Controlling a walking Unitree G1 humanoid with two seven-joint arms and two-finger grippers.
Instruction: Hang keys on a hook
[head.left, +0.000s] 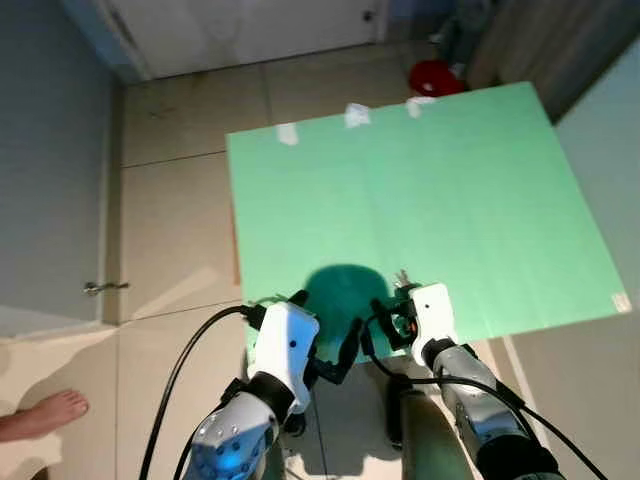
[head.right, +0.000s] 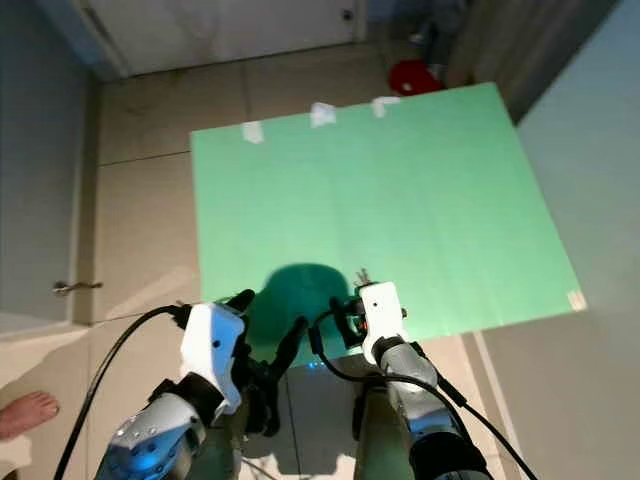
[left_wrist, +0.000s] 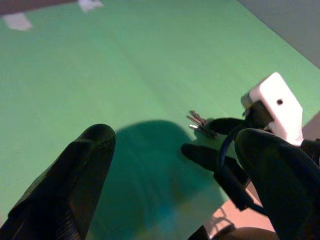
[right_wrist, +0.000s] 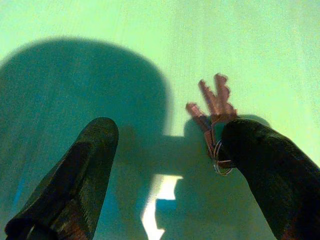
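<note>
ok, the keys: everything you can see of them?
The keys are a small bunch of metal keys on a split ring, blades fanned outward. They sit against one finger of the right claw, whose fingers stand wide apart, so no clamp on them shows. They lie over the green surface, beside a dark shadow. Finer detail is blurred.

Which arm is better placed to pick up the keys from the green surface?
The right. The keys lie beside one finger of the right end effector, which is open above the green surface. The left end effector, also open, hovers farther from them.
</note>
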